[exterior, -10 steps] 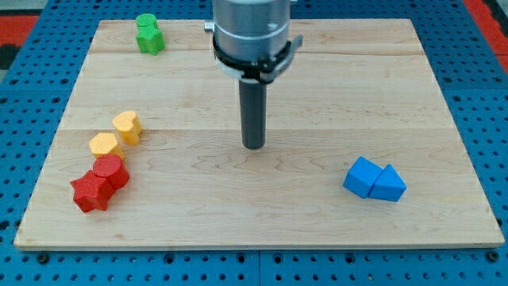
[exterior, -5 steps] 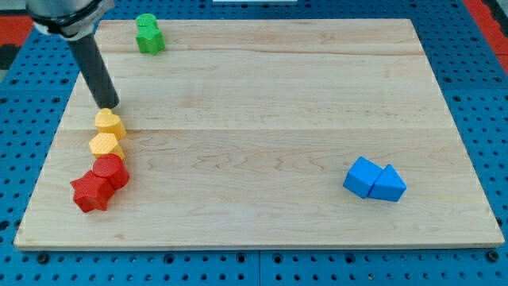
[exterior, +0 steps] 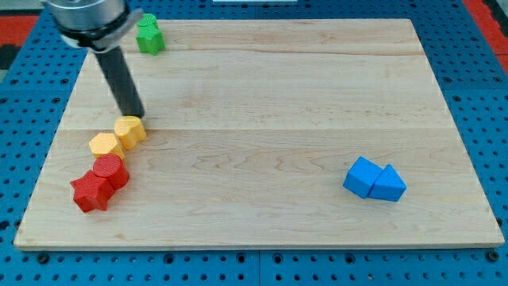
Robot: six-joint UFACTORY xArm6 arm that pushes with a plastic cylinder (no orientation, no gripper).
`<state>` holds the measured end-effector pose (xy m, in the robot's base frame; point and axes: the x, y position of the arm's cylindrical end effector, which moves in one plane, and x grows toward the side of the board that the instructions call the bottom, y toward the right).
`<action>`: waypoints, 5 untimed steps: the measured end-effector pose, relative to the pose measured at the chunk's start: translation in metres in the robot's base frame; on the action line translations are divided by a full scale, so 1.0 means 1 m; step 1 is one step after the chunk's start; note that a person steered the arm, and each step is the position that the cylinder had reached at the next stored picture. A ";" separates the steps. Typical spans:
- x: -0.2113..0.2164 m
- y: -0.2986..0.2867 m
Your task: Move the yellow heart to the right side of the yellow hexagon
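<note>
The yellow heart (exterior: 130, 130) lies at the board's left, touching the upper right of the yellow hexagon (exterior: 105, 144). My tip (exterior: 136, 116) stands just above the heart, at its top edge, touching or nearly touching it. The rod leans up to the view's top left.
A red cylinder (exterior: 110, 171) and a red star (exterior: 90, 193) sit just below the hexagon. A green block (exterior: 148, 35) is at the top left. A blue cube (exterior: 363, 176) and blue triangle (exterior: 389, 184) touch at the right. The wooden board (exterior: 270, 119) lies on a blue pegboard.
My tip swept from mid-board to the far left, then moved right a little. The yellow heart shifted left above the hexagon, then back to its upper right.
</note>
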<state>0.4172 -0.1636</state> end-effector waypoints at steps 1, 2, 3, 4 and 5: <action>-0.002 0.012; 0.002 -0.095; 0.022 -0.122; 0.020 -0.095; 0.020 -0.049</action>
